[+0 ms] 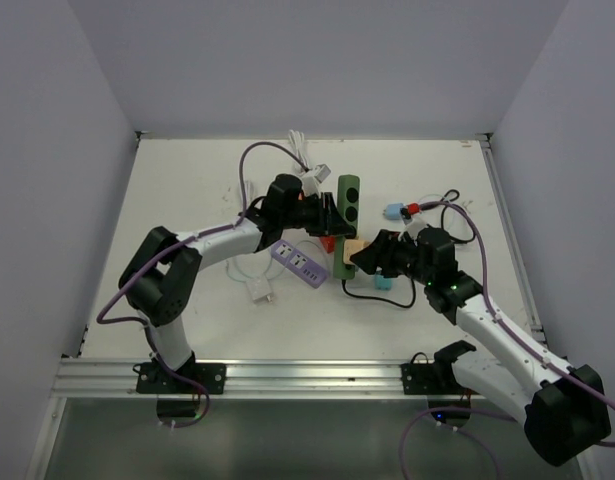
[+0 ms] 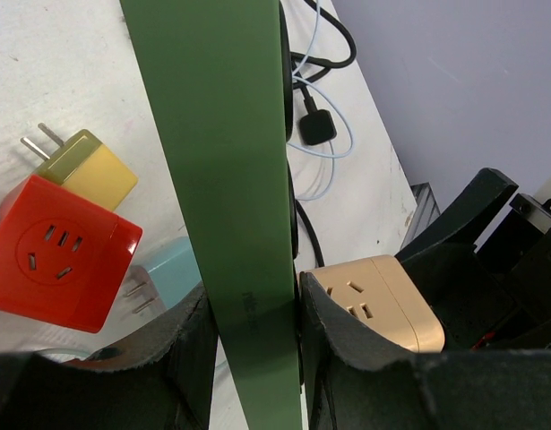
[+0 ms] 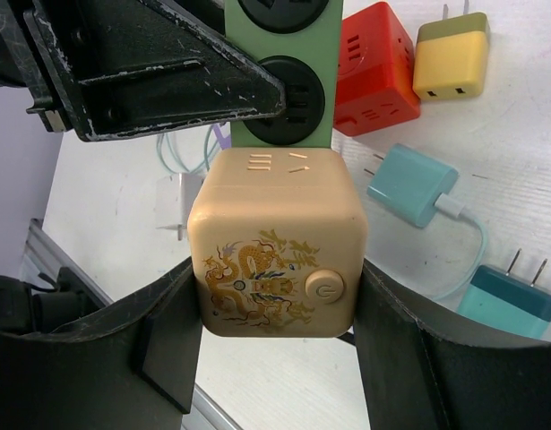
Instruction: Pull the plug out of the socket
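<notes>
Top view: the left gripper [image 1: 332, 215] reaches to the middle of the table [image 1: 187, 190] and is about midway along the green strip [image 1: 348, 195], which lies lengthwise away from the arms. The right gripper [image 1: 367, 255] comes from the other side and holds the beige cube [image 1: 350, 256], just beside the near end of this strip. A purple strip [image 1: 299, 264] lies to the left of the cube, apart from it.

Left wrist view: the left gripper [image 2: 253, 345] clamps the green strip [image 2: 230, 161] by its long sides, with both fingers [image 2: 181, 349] pressed on it. A red cube [image 2: 64, 251] and a yellow plug [image 2: 87, 170] lie on one side of the strip. The beige cube [image 2: 383, 300] is on the other side, near the finger.

Right wrist view: the right gripper [image 3: 275, 278] is closed on the beige cube [image 3: 275, 242], with one finger [image 3: 159, 349] on each side face. The far face of the cube touches the end of the green strip [image 3: 284, 72]. I cannot tell if its pins are in a socket. A teal charger [image 3: 414, 184] lies on the table to the right.
</notes>
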Controlling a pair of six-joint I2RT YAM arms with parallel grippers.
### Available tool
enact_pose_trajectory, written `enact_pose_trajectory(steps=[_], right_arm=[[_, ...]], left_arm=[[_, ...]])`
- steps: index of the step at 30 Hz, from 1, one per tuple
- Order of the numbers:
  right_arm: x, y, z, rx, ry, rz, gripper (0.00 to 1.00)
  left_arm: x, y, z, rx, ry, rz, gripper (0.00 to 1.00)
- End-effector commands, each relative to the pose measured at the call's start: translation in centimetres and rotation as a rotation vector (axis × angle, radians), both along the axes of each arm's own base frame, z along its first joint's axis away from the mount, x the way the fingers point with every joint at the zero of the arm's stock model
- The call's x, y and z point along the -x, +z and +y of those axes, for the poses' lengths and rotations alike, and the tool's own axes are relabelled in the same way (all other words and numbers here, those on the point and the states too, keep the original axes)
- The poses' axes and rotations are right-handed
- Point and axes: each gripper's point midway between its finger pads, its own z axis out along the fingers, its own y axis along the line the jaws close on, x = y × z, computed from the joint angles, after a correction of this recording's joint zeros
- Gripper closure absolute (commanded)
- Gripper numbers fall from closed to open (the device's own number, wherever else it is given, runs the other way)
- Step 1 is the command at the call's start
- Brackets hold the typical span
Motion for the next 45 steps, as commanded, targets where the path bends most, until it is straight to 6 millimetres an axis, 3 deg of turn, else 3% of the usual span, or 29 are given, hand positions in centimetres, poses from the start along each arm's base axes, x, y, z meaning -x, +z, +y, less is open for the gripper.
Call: enact_pose_trajectory(steps=[1, 18, 21, 23, 24, 30, 34, 45], right_arm=[[-0.5, 1.4, -0.6, 0.022, -0.015, -0.047, 1.0], [0.3, 0.8, 0.6, 0.118, 0.002, -0.109, 1.0], [0.4, 0.6, 0.3, 0.124, -0.018, -0.085, 1.0], [0.5, 0.4, 0.4, 0.102, -0.016, -0.081, 1.0], [0.6, 0.4, 0.6, 0.088, -0.013, -0.076, 1.0], [1.1, 0.8, 1.0, -0.046, 0.029, -0.059, 1.0], [0.6, 1.8, -0.1, -0.108, 0.015, -0.072, 1.0], [-0.1, 2.3, -1.8, -0.045, -0.054, -0.078, 1.0]], left_arm=[[-6.0, 0.3, 3.7, -0.076, 0.216, -0.086, 1.0], [-8.1, -0.7, 3.0, -0.08, 0.287, -0.036, 1.0], [-7.4, -0.7, 2.7, -0.062, 0.257, -0.044, 1.0], [-7.1, 1.6, 2.3, 0.027, 0.236, -0.109, 1.0], [-6.5, 1.0, 2.6, 0.03, 0.228, -0.104, 1.0], [-5.2, 2.7, 1.8, 0.08, 0.116, -0.18, 1.0], [-4.9, 3.9, 1.9, 0.1, 0.086, -0.24, 1.0], [-4.9, 4.6, 2.3, 0.134, 0.087, -0.234, 1.0]])
